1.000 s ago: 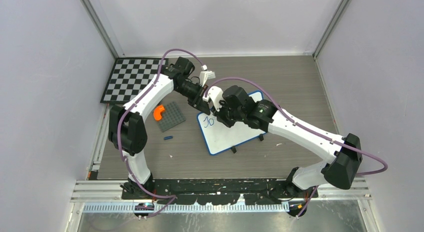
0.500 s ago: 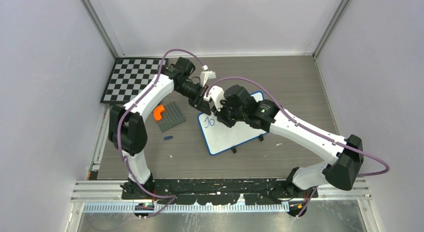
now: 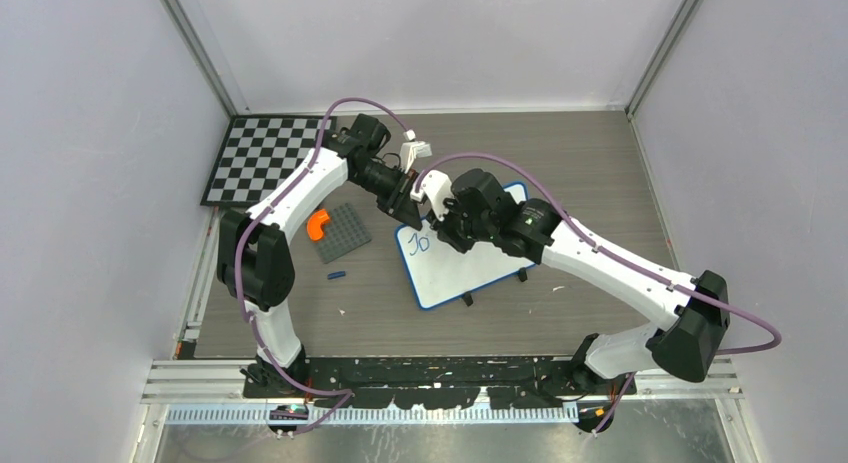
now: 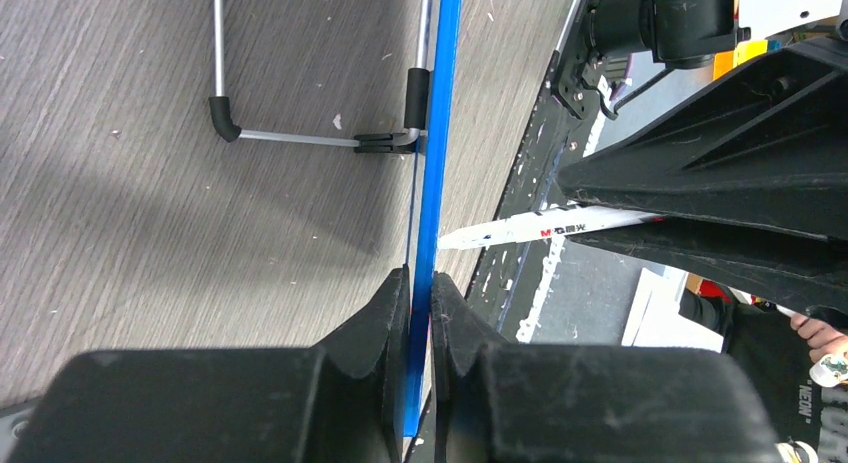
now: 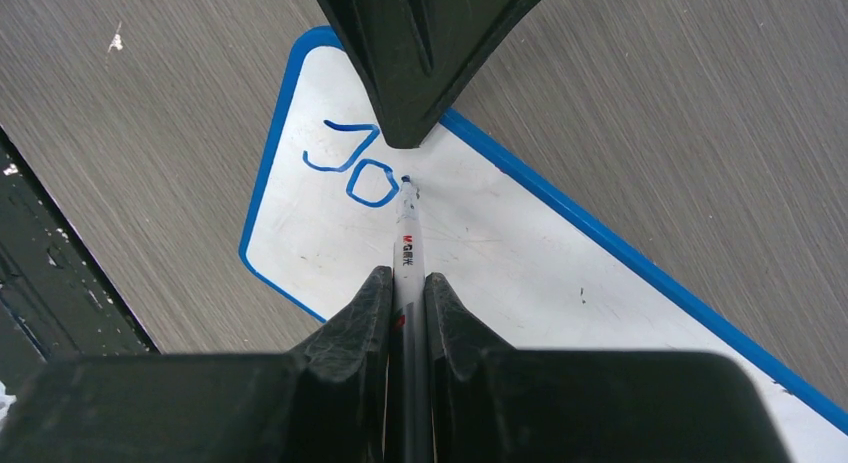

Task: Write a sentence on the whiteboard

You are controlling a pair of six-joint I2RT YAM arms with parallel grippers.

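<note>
Left pincer: clamped on blue-framed white whiteboard, steadying it. Right pincer: pinching white marker pen, tip at blue handwritten sentence, 2 letters done.

Pale lilac walls are enclosing a grey wood-grain table. Metal posts are slanting in from both upper corners.

whiteboard lies right of the studded plate, checkerboard behind.
</note>
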